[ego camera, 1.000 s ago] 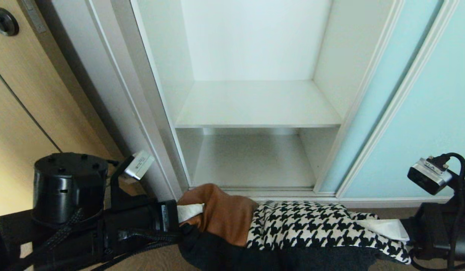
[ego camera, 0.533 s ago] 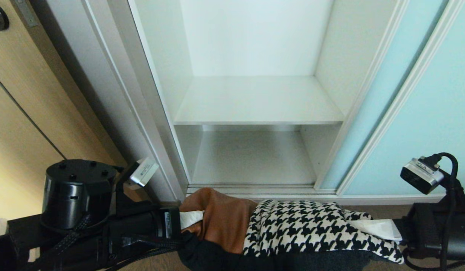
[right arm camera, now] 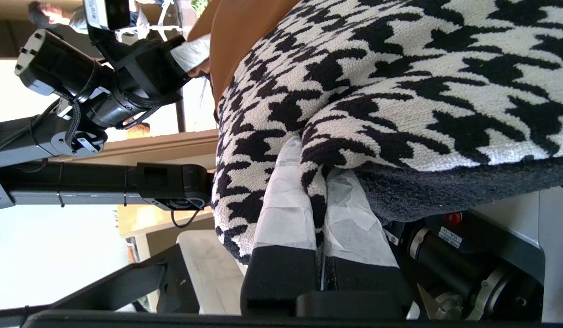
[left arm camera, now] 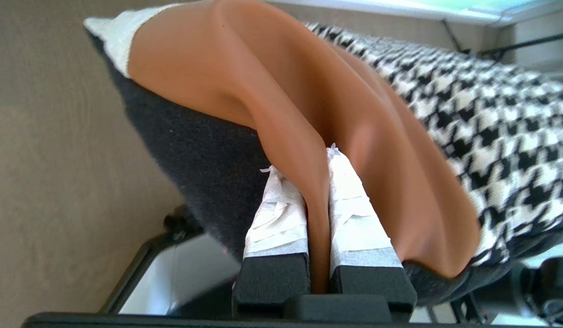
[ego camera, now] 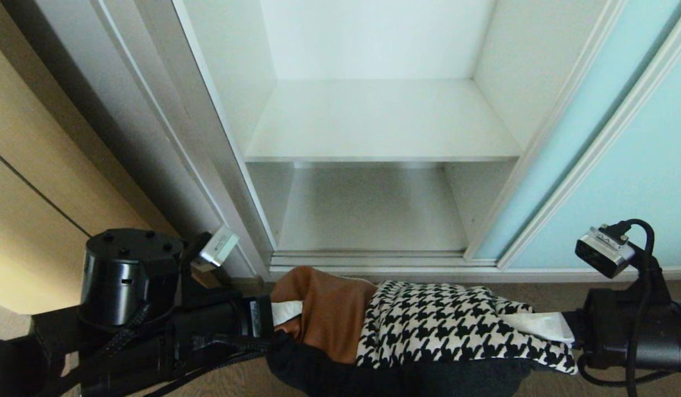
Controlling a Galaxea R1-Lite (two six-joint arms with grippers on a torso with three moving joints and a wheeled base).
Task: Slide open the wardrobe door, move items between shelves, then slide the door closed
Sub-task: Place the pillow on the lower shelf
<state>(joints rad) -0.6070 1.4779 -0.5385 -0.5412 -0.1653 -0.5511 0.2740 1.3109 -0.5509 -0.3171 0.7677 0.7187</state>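
The cushion (ego camera: 428, 325) hangs level before the wardrobe's open bay, below both shelves (ego camera: 381, 118) — left gripper (ego camera: 285, 313) at its left end, right gripper (ego camera: 544, 326) at its right; sliding wardrobe door (ego camera: 627, 165) stands right.

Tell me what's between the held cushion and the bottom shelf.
Head view: only the wardrobe's sill track and a floor strip separate the cushion from the bottom shelf.

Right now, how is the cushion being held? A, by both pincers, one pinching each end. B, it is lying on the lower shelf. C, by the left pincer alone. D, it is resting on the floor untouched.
A: the left pincer pinches a fold of tan leather and the right pincer pinches the houndstooth end, holding the cushion up in front of the open wardrobe.
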